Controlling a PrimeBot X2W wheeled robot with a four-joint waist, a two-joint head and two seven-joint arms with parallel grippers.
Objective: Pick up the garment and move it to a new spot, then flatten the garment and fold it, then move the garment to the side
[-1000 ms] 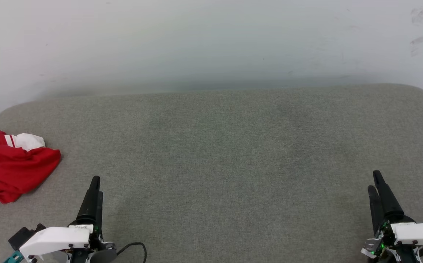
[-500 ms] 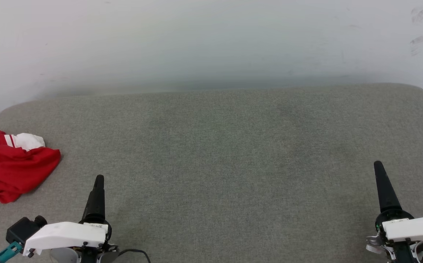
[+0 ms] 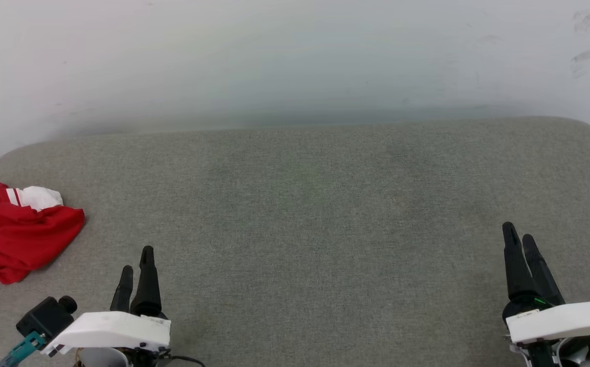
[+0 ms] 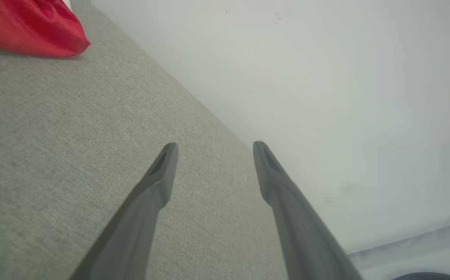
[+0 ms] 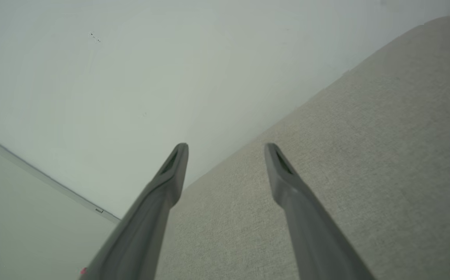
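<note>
Both wrists have rolled over the last second, so the left gripper [image 3: 137, 259] and right gripper [image 3: 517, 231] now show fingers spread and empty, while the crumpled red jersey [image 3: 14, 239] lies untouched at the left edge of the grey upholstered surface [image 3: 300, 204], so the pickup looks not yet begun.

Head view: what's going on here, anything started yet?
Nothing is being handled. The garment lies crumpled at the left edge of the grey padded surface, not yet picked up. The left gripper hovers open to the right of the garment, apart from it. The right gripper is open at the far right, holding nothing.
</note>
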